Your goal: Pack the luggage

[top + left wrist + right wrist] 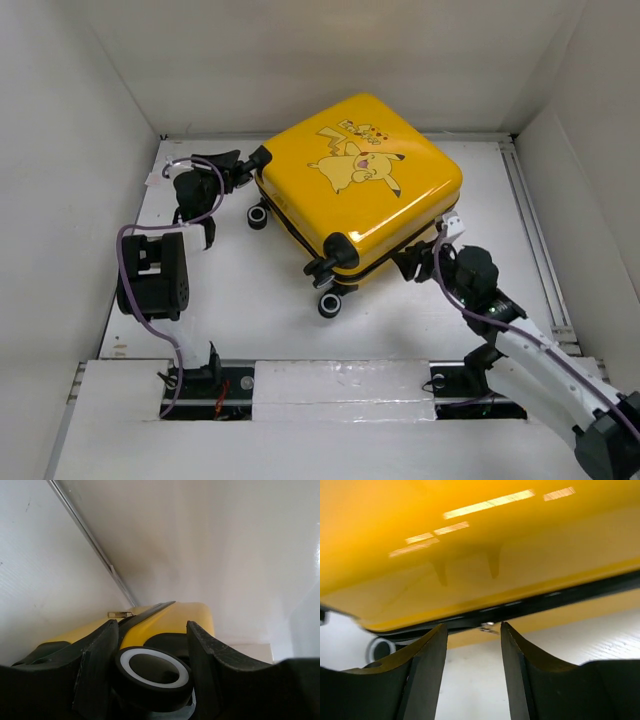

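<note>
The yellow luggage with the Pikachu print lies closed and flat at the back middle of the table. My left gripper is at its back left corner, shut on a black spinner wheel with a white ring, which sits between the fingers. The yellow shell rises behind it. My right gripper is open at the case's near right side. In the right wrist view its tips straddle a small metal zipper pull on the black zipper line under the shell, without touching it.
Other black wheels stick out at the case's near corner and left side. White walls close in the table at the back and both sides. A metal rail runs along the right edge.
</note>
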`<action>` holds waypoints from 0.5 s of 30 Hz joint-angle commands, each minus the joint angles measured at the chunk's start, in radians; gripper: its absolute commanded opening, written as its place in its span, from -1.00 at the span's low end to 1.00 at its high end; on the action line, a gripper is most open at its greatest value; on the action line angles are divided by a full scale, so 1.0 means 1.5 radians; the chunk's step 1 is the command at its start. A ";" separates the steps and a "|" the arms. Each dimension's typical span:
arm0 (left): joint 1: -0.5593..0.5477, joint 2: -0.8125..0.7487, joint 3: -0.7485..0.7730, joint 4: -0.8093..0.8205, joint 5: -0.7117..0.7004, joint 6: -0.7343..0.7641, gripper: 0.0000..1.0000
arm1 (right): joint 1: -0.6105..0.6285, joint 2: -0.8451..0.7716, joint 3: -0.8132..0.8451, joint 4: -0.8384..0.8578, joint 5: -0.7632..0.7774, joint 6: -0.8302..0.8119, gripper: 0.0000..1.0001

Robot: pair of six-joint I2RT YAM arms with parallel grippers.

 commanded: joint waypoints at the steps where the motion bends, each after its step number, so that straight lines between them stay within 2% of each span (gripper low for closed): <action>1: 0.002 -0.050 0.047 0.016 0.014 0.018 -1.00 | -0.063 0.062 -0.010 0.095 -0.079 -0.017 0.05; 7: 0.002 -0.051 0.060 0.001 0.020 0.025 -1.00 | -0.123 0.089 -0.055 0.220 -0.194 -0.030 0.05; 15: 0.002 -0.051 0.060 0.001 0.020 0.025 -1.00 | -0.137 0.103 -0.080 0.242 -0.255 -0.038 0.02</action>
